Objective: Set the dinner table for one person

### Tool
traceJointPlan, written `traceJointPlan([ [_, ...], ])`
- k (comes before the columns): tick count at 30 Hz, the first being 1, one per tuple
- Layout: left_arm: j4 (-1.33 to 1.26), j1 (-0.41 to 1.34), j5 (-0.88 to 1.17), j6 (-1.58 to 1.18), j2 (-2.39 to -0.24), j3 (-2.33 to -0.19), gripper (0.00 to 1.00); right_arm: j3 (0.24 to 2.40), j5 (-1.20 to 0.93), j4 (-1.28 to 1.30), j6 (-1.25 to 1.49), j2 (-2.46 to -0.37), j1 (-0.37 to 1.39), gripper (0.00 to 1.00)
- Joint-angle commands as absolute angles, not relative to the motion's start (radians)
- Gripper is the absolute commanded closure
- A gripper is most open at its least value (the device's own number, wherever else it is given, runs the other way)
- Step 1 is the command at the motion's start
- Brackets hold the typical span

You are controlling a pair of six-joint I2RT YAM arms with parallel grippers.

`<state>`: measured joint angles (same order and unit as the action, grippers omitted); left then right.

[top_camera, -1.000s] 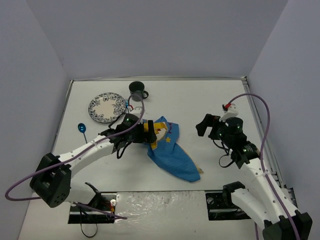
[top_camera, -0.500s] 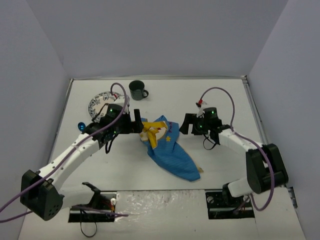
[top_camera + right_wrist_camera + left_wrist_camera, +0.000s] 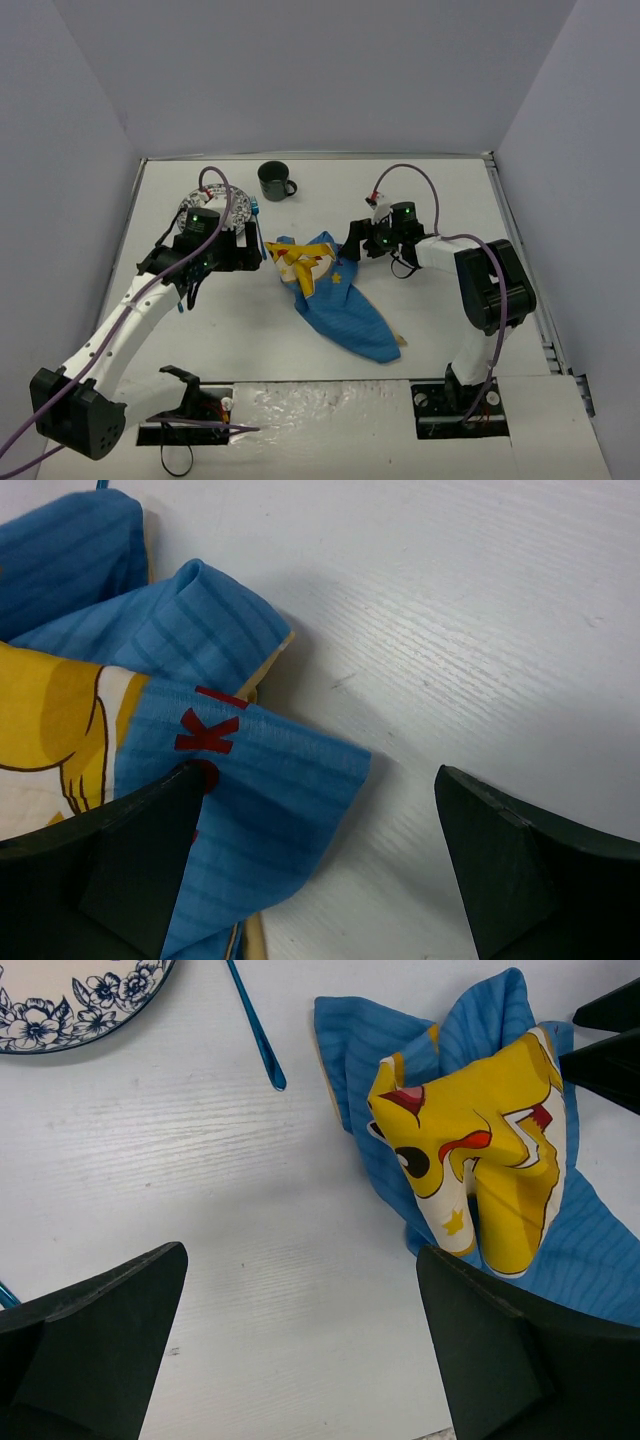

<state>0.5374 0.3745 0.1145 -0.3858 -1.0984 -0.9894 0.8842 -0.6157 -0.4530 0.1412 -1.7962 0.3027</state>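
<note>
So we've got both arms over the dinner table [image 3: 420, 200], the right one low over its white top and the left one higher up. The left gripper [image 3: 302, 1260] is spread wide with nothing in it. The bunched-up blue cloth mat [image 3: 480, 1160], yellow cartoon side up, sits just ahead of it toward its right finger. The floral plate [image 3: 60, 1010] and a thin teal utensil handle [image 3: 255, 1030] are ahead on the other side. The right gripper [image 3: 320, 772] is spread wide too, with a cloth corner right at one finger; we can't tell if it's touching.
</note>
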Motion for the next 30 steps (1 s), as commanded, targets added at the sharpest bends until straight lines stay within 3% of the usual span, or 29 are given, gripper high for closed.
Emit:
traceJointPlan([
  [1,0.531,0.364,0.113,-0.347,-1.069,-1.008,0.03,0.959,-0.738,-0.503,0.033,-1.827,0.308,0.02],
  [6,0.534,0.362,0.095,-0.341,-1.056,-1.003,0.03,0.982,-0.818,-0.491,-0.017,-1.860,0.308,0.02],
  [19,0.529,0.353,0.103,-0.349,-1.060,-0.997,0.03,1.031,-0.968,-0.388,-0.083,-1.915,0.311,0.11],
  [22,0.528,0.353,0.103,-0.351,-1.060,-0.994,0.03,1.040,-0.984,-0.369,-0.092,-1.922,0.313,0.19],
  [30,0.526,0.351,0.101,-0.355,-1.063,-0.991,0.03,1.032,-0.910,-0.360,-0.091,-1.875,0.312,0.69],
])
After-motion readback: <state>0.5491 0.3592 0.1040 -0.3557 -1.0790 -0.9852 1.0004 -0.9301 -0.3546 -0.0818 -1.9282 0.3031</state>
